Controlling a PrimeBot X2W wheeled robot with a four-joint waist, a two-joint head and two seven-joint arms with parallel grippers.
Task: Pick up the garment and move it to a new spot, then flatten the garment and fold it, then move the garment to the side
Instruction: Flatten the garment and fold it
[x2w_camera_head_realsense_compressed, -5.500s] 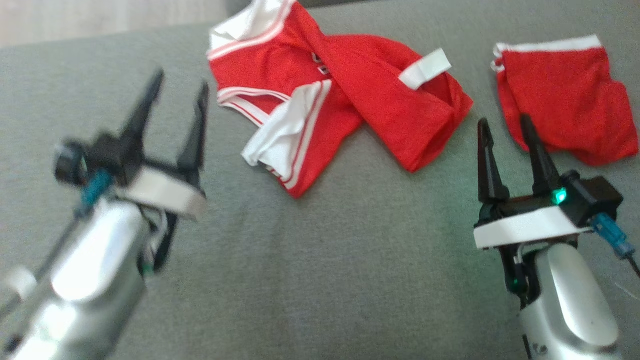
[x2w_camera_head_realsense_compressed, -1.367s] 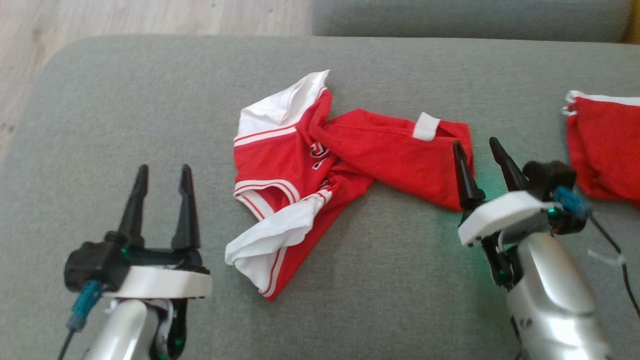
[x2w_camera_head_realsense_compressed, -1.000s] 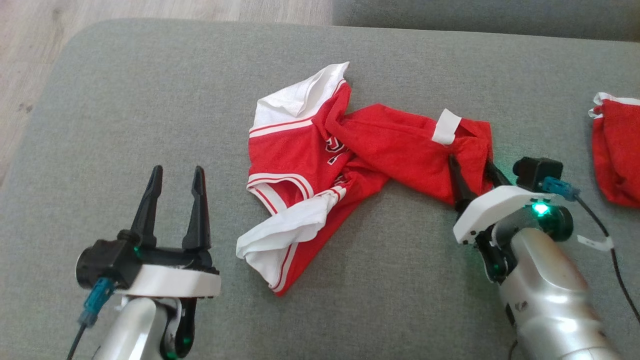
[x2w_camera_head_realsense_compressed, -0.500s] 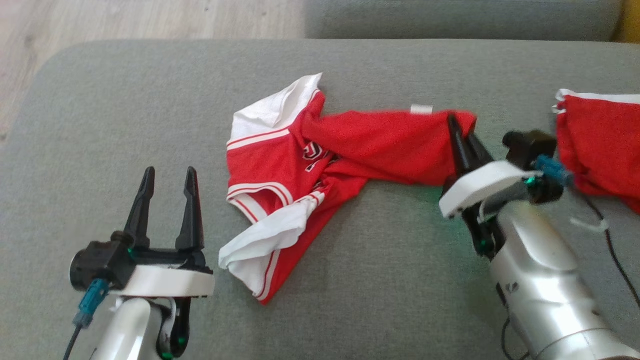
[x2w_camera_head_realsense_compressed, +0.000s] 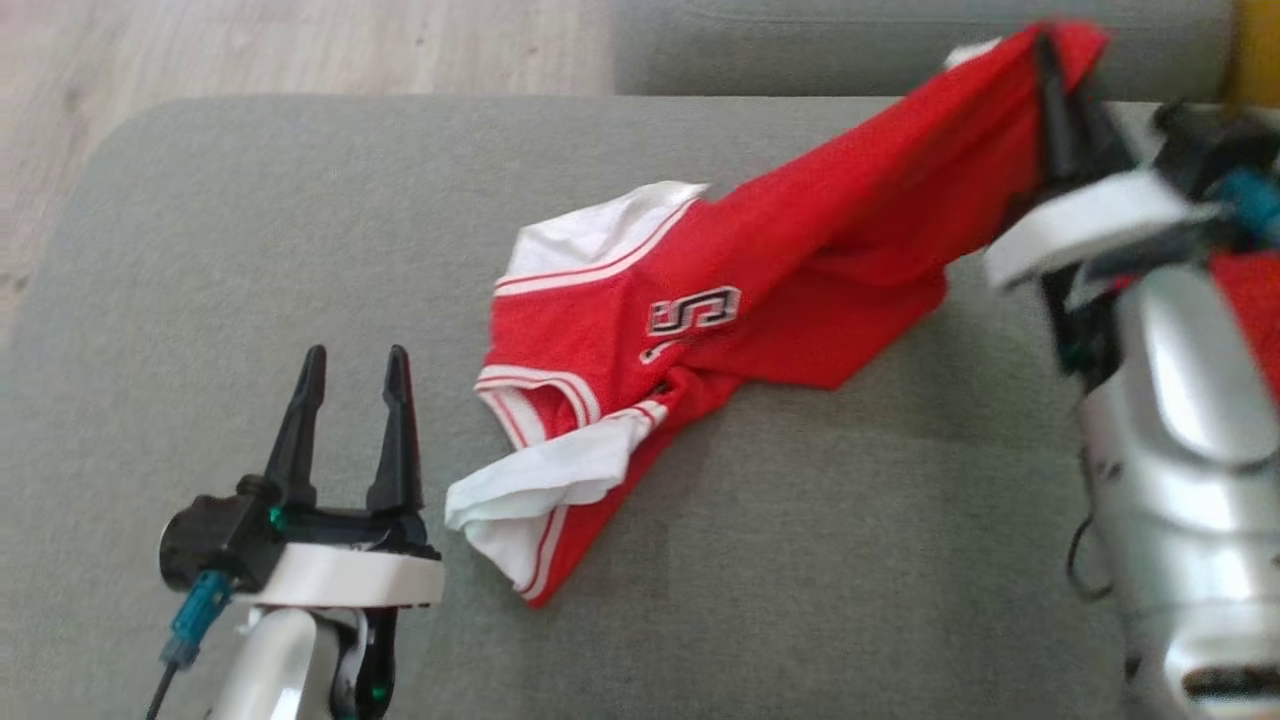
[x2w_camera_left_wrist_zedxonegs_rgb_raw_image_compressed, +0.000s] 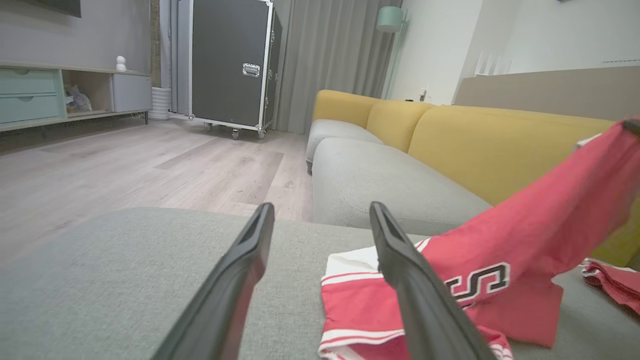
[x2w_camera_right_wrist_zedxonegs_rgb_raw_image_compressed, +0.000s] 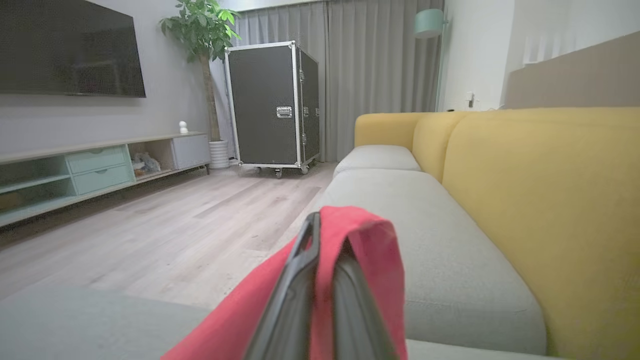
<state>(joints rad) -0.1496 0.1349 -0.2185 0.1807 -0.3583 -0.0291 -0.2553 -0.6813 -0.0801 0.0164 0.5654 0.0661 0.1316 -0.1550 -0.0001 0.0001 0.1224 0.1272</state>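
The garment (x2w_camera_head_realsense_compressed: 760, 290) is a red jersey with white trim and black lettering. Its left part lies crumpled on the grey sofa cushion (x2w_camera_head_realsense_compressed: 250, 250), and its right end is stretched up into the air. My right gripper (x2w_camera_head_realsense_compressed: 1065, 85) is shut on that raised red edge at the upper right; in the right wrist view the cloth (x2w_camera_right_wrist_zedxonegs_rgb_raw_image_compressed: 370, 260) drapes over the closed fingers (x2w_camera_right_wrist_zedxonegs_rgb_raw_image_compressed: 300, 280). My left gripper (x2w_camera_head_realsense_compressed: 350, 390) stands open at the lower left, apart from the jersey's white sleeve (x2w_camera_head_realsense_compressed: 540, 480). The left wrist view shows the jersey (x2w_camera_left_wrist_zedxonegs_rgb_raw_image_compressed: 500, 270) beyond the open fingers (x2w_camera_left_wrist_zedxonegs_rgb_raw_image_compressed: 400, 260).
A second red garment (x2w_camera_left_wrist_zedxonegs_rgb_raw_image_compressed: 612, 280) lies on the cushion to the right. The yellow sofa back (x2w_camera_right_wrist_zedxonegs_rgb_raw_image_compressed: 540, 190) runs along the right side. Wooden floor (x2w_camera_head_realsense_compressed: 250, 45) lies past the cushion's far left edge. A black flight case (x2w_camera_right_wrist_zedxonegs_rgb_raw_image_compressed: 272, 105) stands across the room.
My right gripper closed on the jersey's right end and lifted it up and away, stretching the cloth. The left arm held its place, open.
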